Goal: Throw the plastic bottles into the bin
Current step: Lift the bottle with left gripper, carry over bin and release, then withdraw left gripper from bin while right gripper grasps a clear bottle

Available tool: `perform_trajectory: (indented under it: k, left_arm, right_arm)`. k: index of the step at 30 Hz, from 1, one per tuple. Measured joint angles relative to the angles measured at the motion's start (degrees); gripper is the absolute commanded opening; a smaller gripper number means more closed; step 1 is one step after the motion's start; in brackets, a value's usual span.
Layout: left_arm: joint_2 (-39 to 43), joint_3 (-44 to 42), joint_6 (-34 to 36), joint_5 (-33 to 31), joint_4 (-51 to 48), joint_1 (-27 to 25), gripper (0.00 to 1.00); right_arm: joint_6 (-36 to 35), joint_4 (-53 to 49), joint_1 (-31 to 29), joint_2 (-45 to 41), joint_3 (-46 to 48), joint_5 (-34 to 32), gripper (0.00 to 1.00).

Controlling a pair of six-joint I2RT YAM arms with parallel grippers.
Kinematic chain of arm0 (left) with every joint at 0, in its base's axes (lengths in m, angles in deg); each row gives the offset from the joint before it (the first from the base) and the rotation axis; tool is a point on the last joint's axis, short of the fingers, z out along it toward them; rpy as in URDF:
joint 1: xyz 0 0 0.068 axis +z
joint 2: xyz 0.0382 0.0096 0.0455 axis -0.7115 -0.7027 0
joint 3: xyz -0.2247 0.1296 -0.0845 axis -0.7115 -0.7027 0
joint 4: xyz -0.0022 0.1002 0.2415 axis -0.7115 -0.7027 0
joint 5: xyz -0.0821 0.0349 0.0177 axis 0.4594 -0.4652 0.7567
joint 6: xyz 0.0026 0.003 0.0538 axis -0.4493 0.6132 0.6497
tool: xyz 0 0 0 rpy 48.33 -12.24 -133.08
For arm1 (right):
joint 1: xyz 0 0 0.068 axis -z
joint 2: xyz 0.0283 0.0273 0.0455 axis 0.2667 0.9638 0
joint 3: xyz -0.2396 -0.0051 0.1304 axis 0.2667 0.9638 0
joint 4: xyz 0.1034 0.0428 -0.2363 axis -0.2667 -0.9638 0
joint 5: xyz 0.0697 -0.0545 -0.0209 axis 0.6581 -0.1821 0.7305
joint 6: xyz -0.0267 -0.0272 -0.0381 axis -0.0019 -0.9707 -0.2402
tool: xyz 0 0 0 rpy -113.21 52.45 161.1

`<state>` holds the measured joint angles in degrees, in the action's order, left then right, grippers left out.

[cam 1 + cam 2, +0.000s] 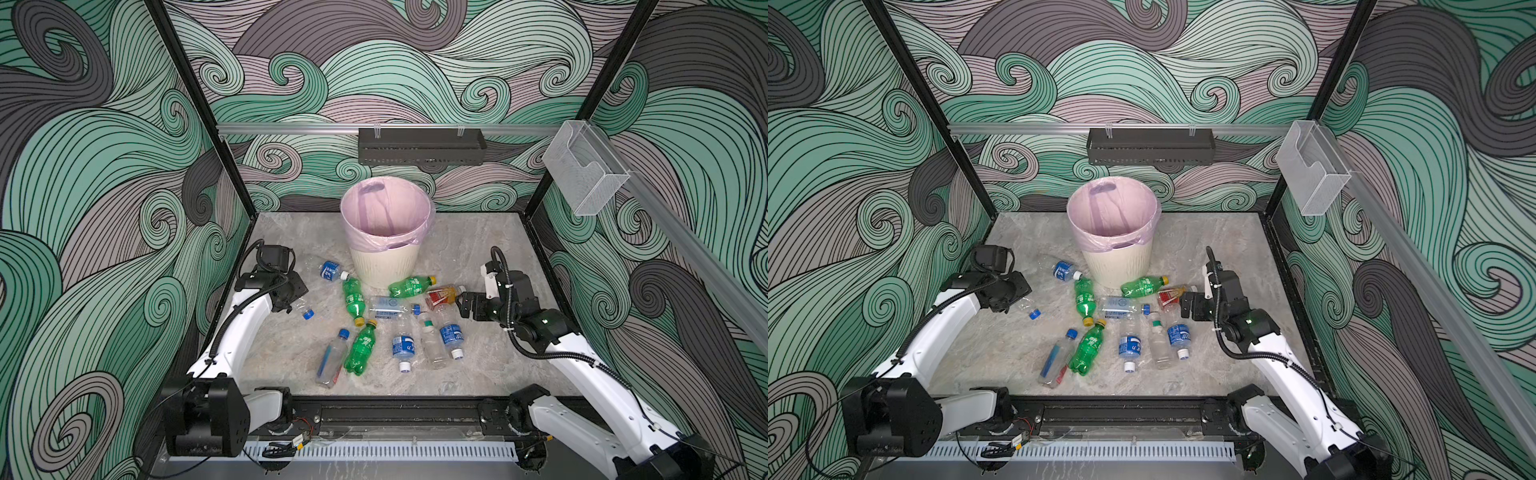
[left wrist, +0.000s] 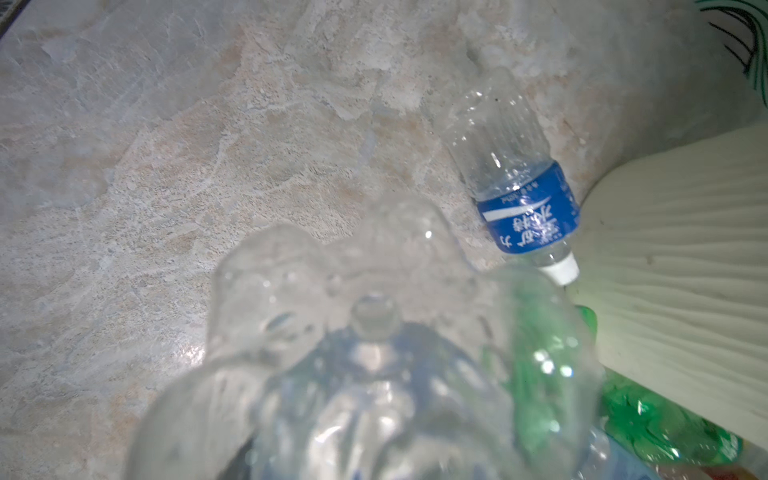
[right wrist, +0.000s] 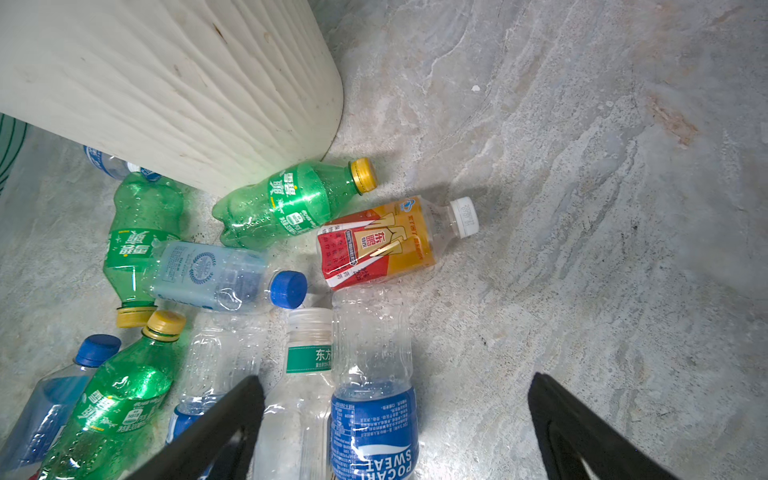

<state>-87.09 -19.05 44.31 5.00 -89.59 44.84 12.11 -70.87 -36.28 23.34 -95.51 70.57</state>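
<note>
The grey stone-look table (image 1: 478,237) carries everything. At its back stands the bin (image 1: 382,266), upright, with its pink liner (image 1: 384,208) folded over the rim. Nothing shows inside it from above, so I judge the job to be at its very start.

My right gripper (image 3: 397,384) hangs with its jaws spread wide and empty, just beside the red-labelled bottle (image 3: 374,245). My left gripper (image 1: 286,305) is raised over the table's left side, at the edge of the heap.

The plastic bottles (image 1: 365,343) lie on their sides in front of the bin, a few touching its base. One clear blue-capped bottle (image 1: 302,308) sticks out of my left gripper, and in the left wrist view its base (image 2: 374,374) fills the lens. My fingers are hidden there, so I cannot tell whether I have it clamped.

The step in hand is this first pickup. Next I should confirm a firm hold on the thin, springy plastic, lift higher than the rim, carry across to the bin's mouth and only then release.
</note>
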Motion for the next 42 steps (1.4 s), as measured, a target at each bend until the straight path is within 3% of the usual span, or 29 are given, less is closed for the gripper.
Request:
perform_trajectory:
  k: [6,13,18,22,26,28,30,34,37,42]
  left_arm:
    - [4.24,1.92,5.03,7.17,-1.29,0.0,0.57]
    - [3.17,14.56,5.29,16.37,2.29,-0.81,0.57]
    - [-9.11,36.3,2.93,20.39,7.28,-6.84,0.59]
    - [-25.9,60.37,1.95,21.86,8.74,-13.2,0.79]
    - [-37.22,76.3,2.32,22.47,3.28,-16.22,0.82]
    - [-37.16,75.21,3.08,22.36,0.46,-16.5,0.82]
    - [-33.68,68.19,3.96,21.4,0.68,-16.48,0.89]
    - [-20.39,47.6,5.25,19.41,2.75,-15.93,0.98]
    - [-9.25,35.67,5.81,18.78,4.96,-15.37,0.99]
    - [4.07,25.49,8.09,16.28,5.6,-14.95,0.99]
  right_arm:
    - [0.39,0.0,0.35,2.32,0.52,-0.46,0.99]
    - [1.09,0.66,0.55,4.74,0.92,-0.55,0.99]
    - [2.23,0.96,0.59,5.33,1.18,0.02,0.99]
    - [3.43,1.42,0.59,5.2,1.66,0.61,0.99]
    - [3.91,1.14,0.61,4.7,2.36,1.31,0.99]
    - [3.91,0.87,0.59,4.33,2.38,1.66,0.99]
    - [3.87,0.66,0.61,3.89,2.38,1.88,0.99]
    - [3.76,0.24,0.63,3.54,2.38,2.51,0.98]
    - [3.56,-0.02,0.66,3.82,2.38,3.26,0.97]
    - [3.39,0.0,0.7,6.64,2.34,5.2,0.94]
